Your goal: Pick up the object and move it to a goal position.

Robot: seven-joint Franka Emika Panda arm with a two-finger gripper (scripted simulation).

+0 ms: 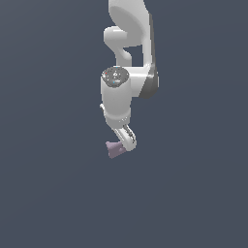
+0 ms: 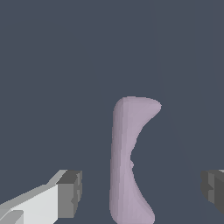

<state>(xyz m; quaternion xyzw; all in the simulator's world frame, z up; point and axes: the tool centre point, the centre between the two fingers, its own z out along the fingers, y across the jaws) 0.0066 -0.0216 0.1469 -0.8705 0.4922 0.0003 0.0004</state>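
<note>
pale mauve object (image 2: 127, 162), notched edge, lying btwn end effector (image 2: 142, 192) fingers.

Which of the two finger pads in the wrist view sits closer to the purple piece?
The pad with the white finger body showing behind it: a narrow gap separates it from the purple piece. The other pad, at the frame edge, stands farther off.

From outside, the claw (image 1: 127, 140) covers part of the object (image 1: 114, 149); the wrist view's edge crops one finger (image 2: 214, 188).
</note>
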